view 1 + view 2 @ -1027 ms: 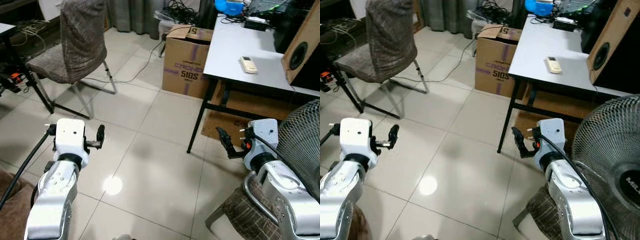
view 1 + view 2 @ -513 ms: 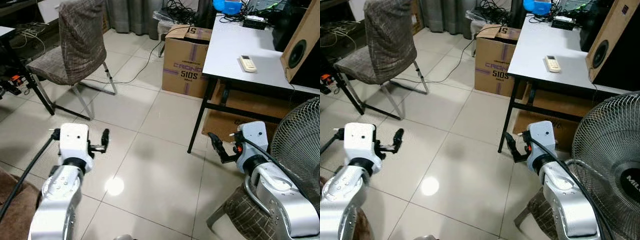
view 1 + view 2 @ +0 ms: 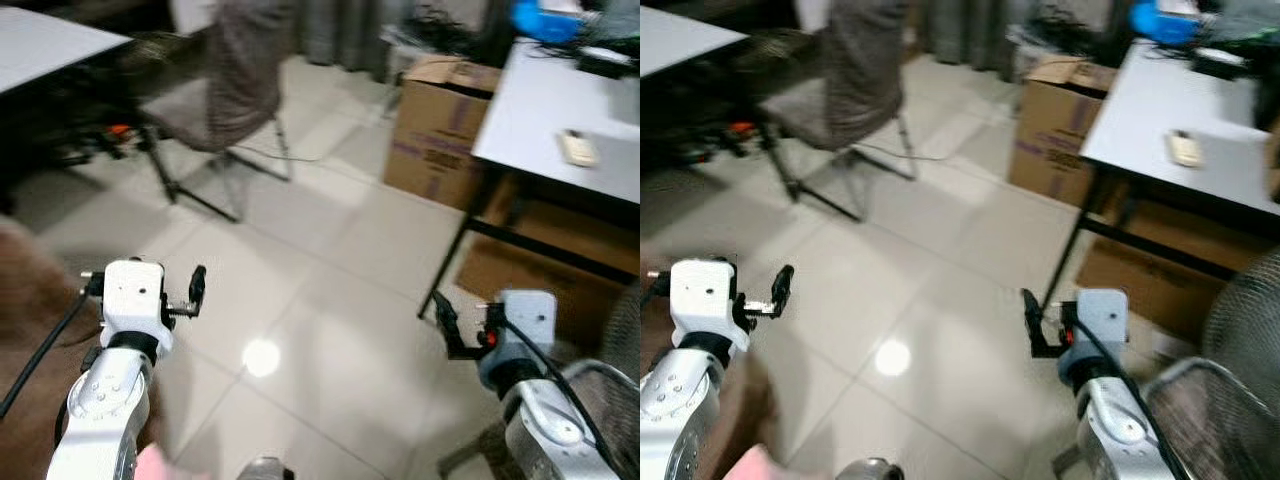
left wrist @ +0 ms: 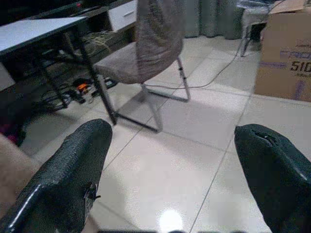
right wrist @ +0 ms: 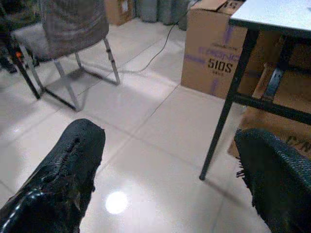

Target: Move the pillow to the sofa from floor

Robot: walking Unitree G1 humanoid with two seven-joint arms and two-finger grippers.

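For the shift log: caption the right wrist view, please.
Open right gripper above glossy tile floor, facing a chair, cardboard box and table leg.

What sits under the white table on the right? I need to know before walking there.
Under the white table: a flat brown cardboard box on the floor, behind black legs. Its far end is hidden.

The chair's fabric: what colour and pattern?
Grey-brown with a fine woven check, on the chair; clearest in the left wrist view.

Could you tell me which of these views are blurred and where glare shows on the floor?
Left and right eye views: smeared throughout, the chair and cardboard box soft. Left wrist view: sharper, fingers crisp, a lamp's glare spot on the tiles. Right wrist view: fairly sharp, a similar spot between its fingers.
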